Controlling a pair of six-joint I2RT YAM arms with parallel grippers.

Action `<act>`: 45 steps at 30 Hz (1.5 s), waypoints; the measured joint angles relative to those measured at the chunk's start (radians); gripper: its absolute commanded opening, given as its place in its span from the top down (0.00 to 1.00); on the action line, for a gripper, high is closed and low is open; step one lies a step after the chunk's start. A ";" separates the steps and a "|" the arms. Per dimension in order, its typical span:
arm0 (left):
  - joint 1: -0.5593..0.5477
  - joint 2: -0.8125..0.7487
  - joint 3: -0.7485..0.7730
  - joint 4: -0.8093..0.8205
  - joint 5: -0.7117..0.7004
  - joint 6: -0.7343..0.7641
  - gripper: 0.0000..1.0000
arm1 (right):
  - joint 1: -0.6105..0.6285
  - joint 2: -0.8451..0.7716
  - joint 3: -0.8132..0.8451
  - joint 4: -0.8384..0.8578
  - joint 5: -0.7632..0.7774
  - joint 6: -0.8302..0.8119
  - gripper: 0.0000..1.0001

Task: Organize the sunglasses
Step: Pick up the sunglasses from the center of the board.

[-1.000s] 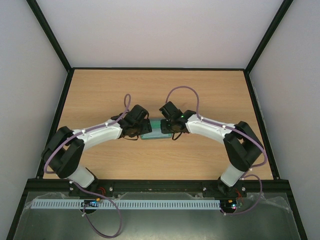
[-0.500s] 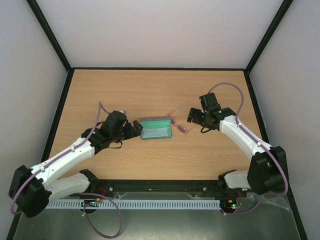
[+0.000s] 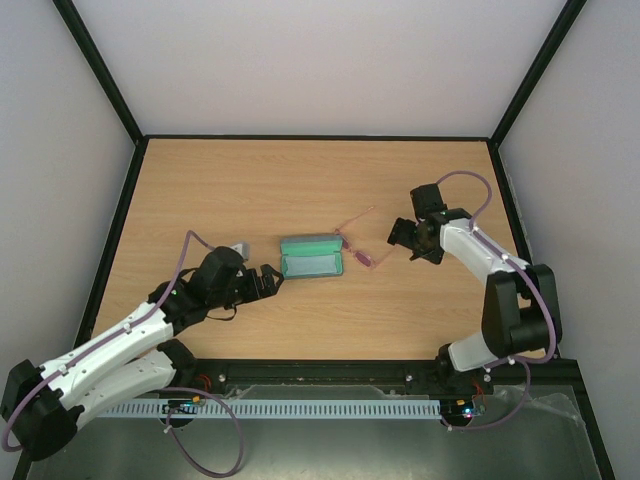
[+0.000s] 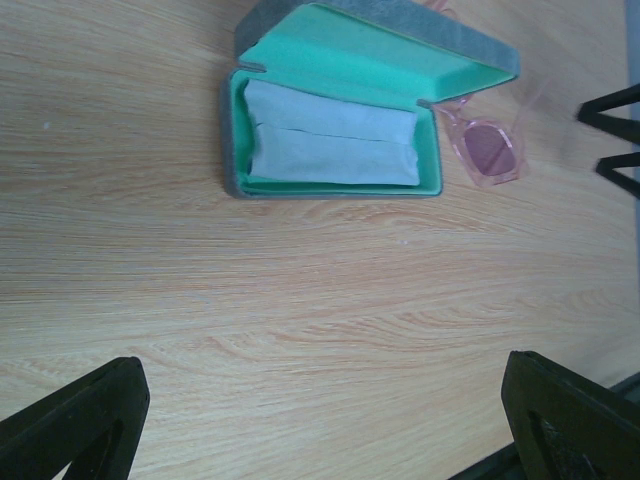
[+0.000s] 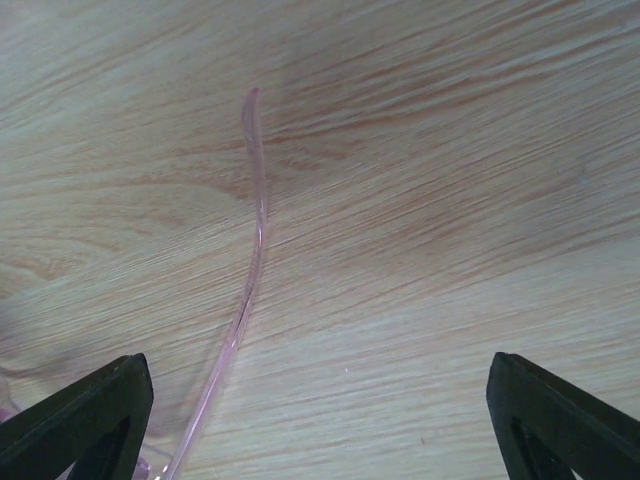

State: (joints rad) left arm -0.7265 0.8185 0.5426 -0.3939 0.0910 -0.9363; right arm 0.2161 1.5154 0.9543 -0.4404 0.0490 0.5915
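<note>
- Sunglasses (image 3: 362, 255) flat on the table (image 3: 200, 190), just beside the right end of the open case (image 3: 312, 262).
- Beyond the case from the left gripper (image 3: 270, 281): jaws wide apart, empty.
- Near the right gripper (image 3: 406, 241): jaws wide apart, nothing held.

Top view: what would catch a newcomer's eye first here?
The open case mid-table, bright green inside with a pale folded cloth in its base. Pink sunglasses lie beside its right end, one arm stretched out. The left end effector and right end effector stand open either side, empty.
</note>
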 measured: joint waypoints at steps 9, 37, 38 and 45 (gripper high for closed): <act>-0.004 -0.047 0.000 -0.010 0.000 -0.014 0.01 | 0.001 0.124 0.002 0.071 -0.041 0.037 0.16; -0.035 0.027 0.000 0.006 0.006 -0.015 0.01 | 0.104 0.180 -0.030 0.199 -0.006 0.146 0.95; -0.036 0.034 0.002 0.010 0.006 -0.015 0.01 | 0.100 0.188 -0.022 0.198 0.000 0.145 0.97; -0.039 0.085 0.069 0.006 -0.002 -0.005 0.01 | 0.048 0.208 0.026 0.158 0.058 0.103 0.99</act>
State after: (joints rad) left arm -0.7654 0.9035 0.6113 -0.3878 0.0887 -0.9409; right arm 0.2642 1.7229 0.9806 -0.2825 0.1070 0.6949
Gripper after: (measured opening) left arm 0.993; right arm 0.034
